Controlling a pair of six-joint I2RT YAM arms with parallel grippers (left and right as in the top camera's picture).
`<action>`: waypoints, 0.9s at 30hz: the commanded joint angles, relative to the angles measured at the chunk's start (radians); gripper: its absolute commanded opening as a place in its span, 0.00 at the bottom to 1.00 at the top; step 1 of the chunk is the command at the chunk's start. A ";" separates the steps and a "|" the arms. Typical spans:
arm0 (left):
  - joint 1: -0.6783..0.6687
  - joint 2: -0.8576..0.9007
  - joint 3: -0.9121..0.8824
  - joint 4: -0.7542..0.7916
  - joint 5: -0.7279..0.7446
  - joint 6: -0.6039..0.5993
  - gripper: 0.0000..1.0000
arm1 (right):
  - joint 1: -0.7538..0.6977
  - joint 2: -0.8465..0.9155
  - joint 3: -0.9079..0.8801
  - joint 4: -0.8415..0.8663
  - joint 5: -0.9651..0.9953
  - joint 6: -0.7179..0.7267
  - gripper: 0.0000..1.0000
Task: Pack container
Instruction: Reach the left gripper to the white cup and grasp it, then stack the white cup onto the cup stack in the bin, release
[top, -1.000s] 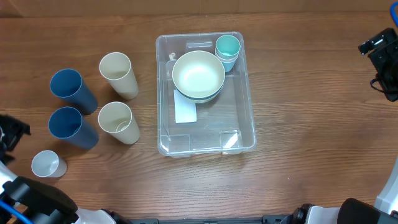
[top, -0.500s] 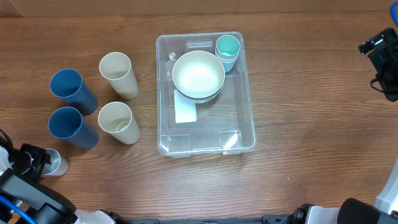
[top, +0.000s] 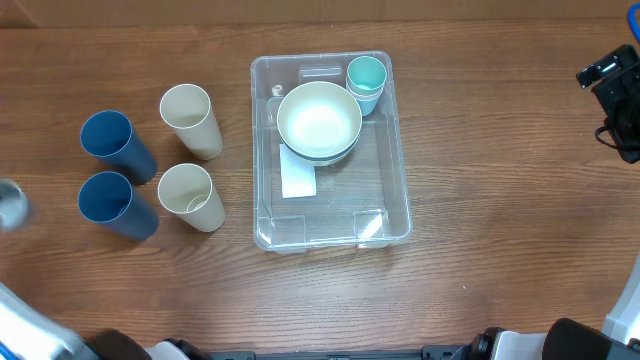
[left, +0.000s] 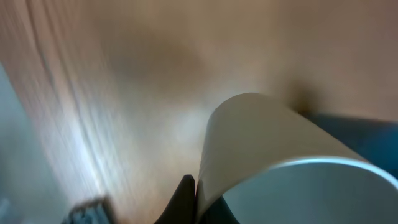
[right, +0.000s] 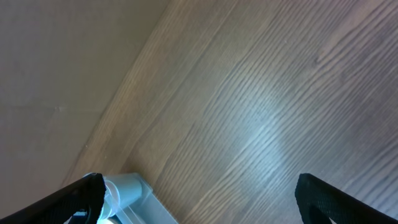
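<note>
Container (top: 390, 190) mid-table (top: 500, 250); bowl (top: 319, 121) + teal cup (top: 366, 75) at far end, near half open. L gripper (left: 200, 200) pinching small white cup (left: 261, 143) wall at left edge, blurry. R gripper (right: 202, 202) spread wide, holding nothing, far right.

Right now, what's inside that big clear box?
The container holds a cream bowl, a teal cup in one corner, and a white label on its floor. The bowl hides part of the label.
</note>
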 joint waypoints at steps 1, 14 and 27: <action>-0.206 -0.127 0.182 -0.005 0.098 0.021 0.04 | 0.001 -0.009 0.008 0.002 0.003 0.005 1.00; -1.246 0.274 0.196 0.506 0.037 0.282 0.04 | 0.001 -0.009 0.008 0.002 0.003 0.005 1.00; -1.326 0.618 0.196 0.768 0.126 0.293 0.13 | 0.001 -0.009 0.008 0.002 0.003 0.005 1.00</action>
